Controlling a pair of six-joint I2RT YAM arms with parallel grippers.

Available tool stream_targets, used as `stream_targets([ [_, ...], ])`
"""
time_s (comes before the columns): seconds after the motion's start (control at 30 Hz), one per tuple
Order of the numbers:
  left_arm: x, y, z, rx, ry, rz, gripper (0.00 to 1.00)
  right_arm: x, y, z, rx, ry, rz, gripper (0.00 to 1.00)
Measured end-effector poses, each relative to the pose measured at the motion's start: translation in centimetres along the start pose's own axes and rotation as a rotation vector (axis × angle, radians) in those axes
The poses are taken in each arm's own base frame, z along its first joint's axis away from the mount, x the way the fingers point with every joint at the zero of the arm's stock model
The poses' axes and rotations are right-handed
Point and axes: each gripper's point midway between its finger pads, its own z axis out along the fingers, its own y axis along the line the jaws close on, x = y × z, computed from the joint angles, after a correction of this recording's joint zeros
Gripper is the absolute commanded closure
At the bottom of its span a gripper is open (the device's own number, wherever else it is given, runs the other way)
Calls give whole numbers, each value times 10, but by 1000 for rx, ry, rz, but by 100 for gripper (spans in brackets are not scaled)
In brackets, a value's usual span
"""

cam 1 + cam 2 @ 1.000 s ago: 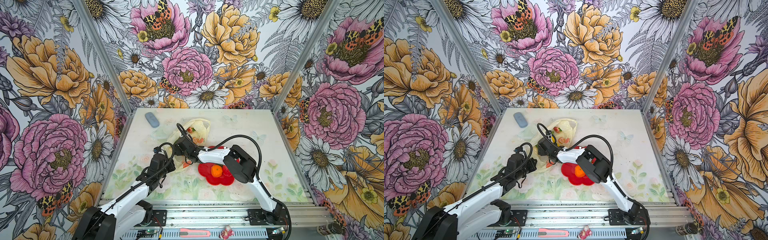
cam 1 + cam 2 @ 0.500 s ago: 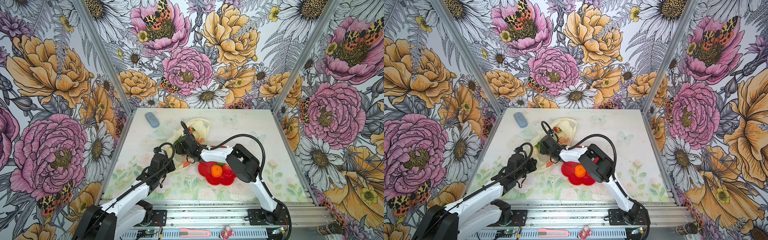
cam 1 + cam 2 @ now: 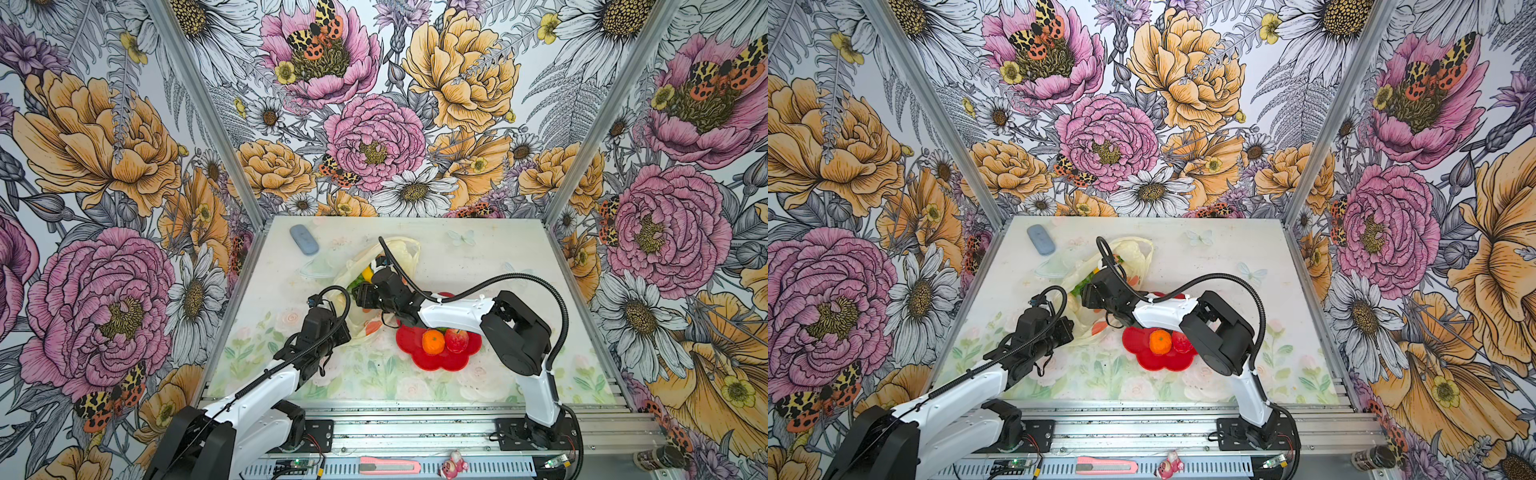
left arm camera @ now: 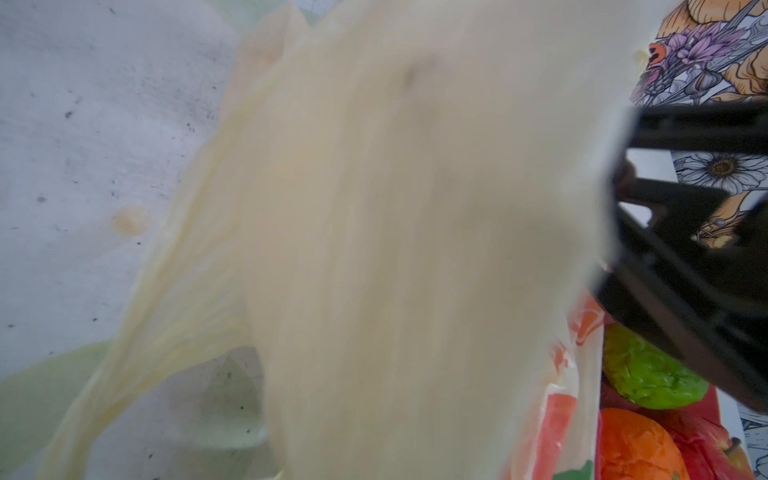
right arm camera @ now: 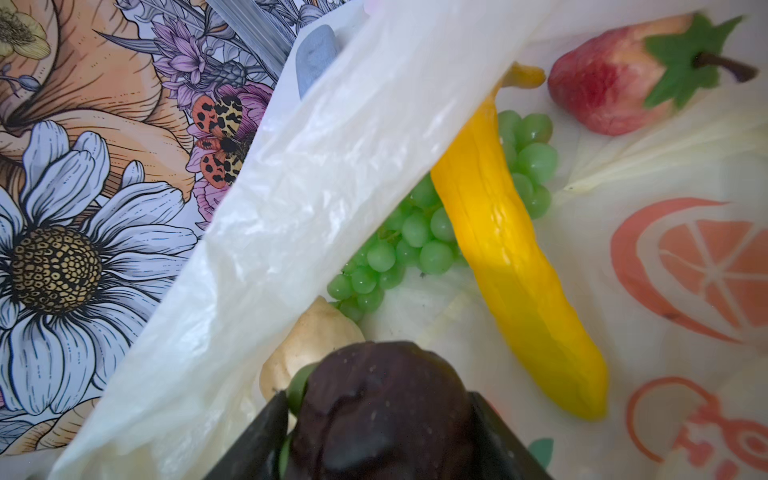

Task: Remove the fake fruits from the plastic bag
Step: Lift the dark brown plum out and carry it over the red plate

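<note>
Fruits are partly out. The orange (image 3: 433,341) and the apple (image 3: 456,340) already sit on the red plate (image 3: 432,365) near the front edge of the bench (image 3: 498,257), and the left wrist view shows a lumpy green piece (image 4: 652,376) beside them.

The bag (image 3: 401,251) lies just left of the plate, running toward the far edge, and you have more to fetch from it. Inside, the right wrist view shows the banana (image 5: 511,266) lying across the grapes (image 5: 415,237), the strawberry (image 5: 611,87) deeper in, a cream piece (image 5: 307,345) near the mouth, and a dark brown piece (image 5: 382,424).

Your right end effector (image 5: 378,397) reaches into the bag's mouth, with one finger against each side of the dark brown piece, so I judge it gripped but not yet lifted clear.

Your left end effector (image 3: 343,332) is fully closed at the bag's near edge; film drapes over its camera, so it seems to be pinching the bag to hold the mouth up.

By my count, that leaves five pieces to bring out.
</note>
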Motion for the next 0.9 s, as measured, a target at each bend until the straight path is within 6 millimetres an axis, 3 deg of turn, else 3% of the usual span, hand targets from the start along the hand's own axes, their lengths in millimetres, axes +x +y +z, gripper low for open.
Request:
stream_targets([
  [0.33,-4,-3,2,-1,-2,-1,100,7,-11,-43,-34,33,73,35],
  [0.67,-3,-2,2,-3,1,-1,100,16,-39,-93,-34,34,176,35],
  [0.9,-2,-1,3,-7,5,0,100,38,-68,-108,3,51,227,32],
])
